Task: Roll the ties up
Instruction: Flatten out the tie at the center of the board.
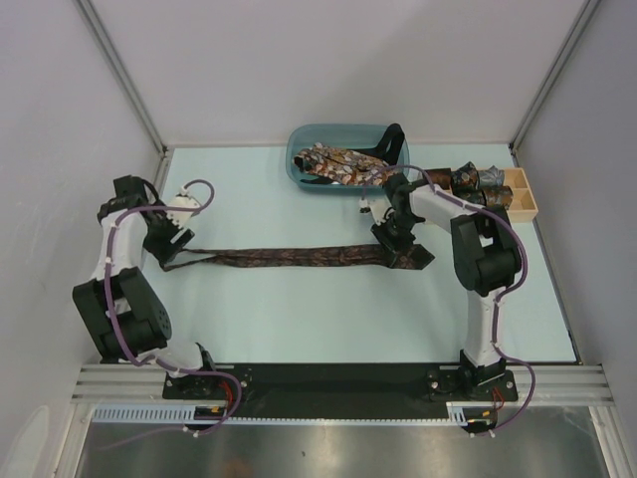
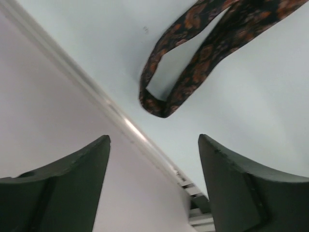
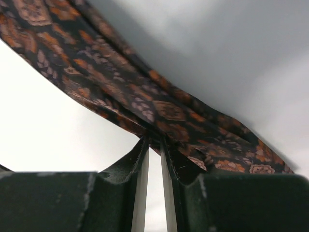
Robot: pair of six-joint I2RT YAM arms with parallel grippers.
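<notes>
Overhead, the brown tie (image 1: 299,257) lies stretched across the table (image 1: 299,319). Beyond it are a blue basket (image 1: 296,159) of loose ties (image 1: 343,164) and a wooden box (image 1: 525,199) beside coils (image 1: 468,180). Wrist views add that the right claw (image 3: 154,145) pinches the tie, while the left claw (image 2: 154,140) gapes with the folded end (image 2: 159,108) lying free ahead.

Tie (image 1: 299,257) bars the middle (basket (image 1: 293,159), tray (image 1: 526,195) behind).

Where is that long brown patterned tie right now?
In the top view, the dark brown tie lies stretched across the table, its looped end just beyond the open left gripper, its other end pinched by the right gripper.
</notes>
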